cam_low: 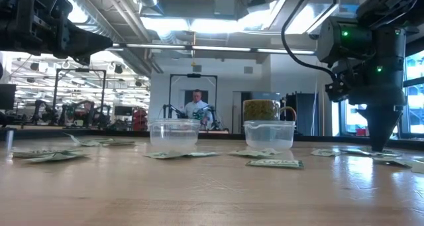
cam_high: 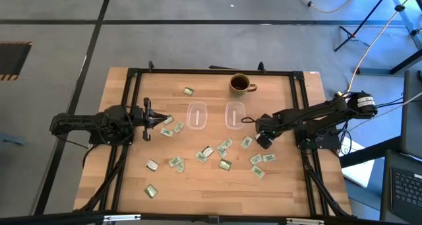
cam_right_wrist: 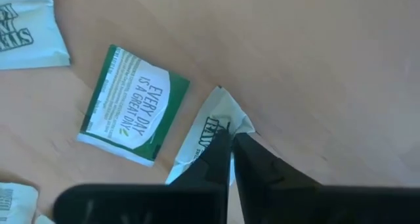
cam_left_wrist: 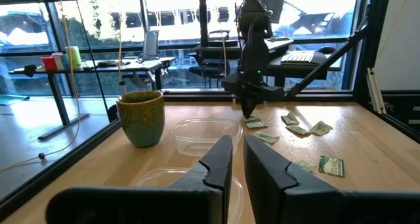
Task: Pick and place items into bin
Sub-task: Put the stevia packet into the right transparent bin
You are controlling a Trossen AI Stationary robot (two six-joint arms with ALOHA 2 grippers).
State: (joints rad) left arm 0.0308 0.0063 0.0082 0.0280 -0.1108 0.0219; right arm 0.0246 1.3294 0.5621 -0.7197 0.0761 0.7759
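Note:
Several small pale green and white packets lie flat on the wooden table (cam_high: 198, 185), most of them in its near half. Two clear plastic bins (cam_high: 197, 115) (cam_high: 235, 115) stand at mid-table. My right gripper (cam_right_wrist: 231, 135) points straight down near the right-hand bin and is shut on a white packet (cam_right_wrist: 213, 115). A green-and-white packet (cam_right_wrist: 134, 104) lies beside that one. My left gripper (cam_high: 157, 118) hangs level above the table's left side, shut and holding nothing. My right gripper pinches the white packet between its two fingertips (cam_right_wrist: 220, 145), on a puckered part (cam_right_wrist: 211, 127) near one corner. The fingers come from above, pointing down. The rest of the packet lies on the table, and one corner (cam_right_wrist: 220, 91) sticks out past the fingertips.
A brown mug (cam_high: 241, 84) stands behind the right-hand bin near the far edge. Loose packets (cam_high: 257, 160) lie close around my right gripper, and others (cam_high: 168, 126) lie under my left gripper. A black frame (cam_high: 211, 72) runs around the table.

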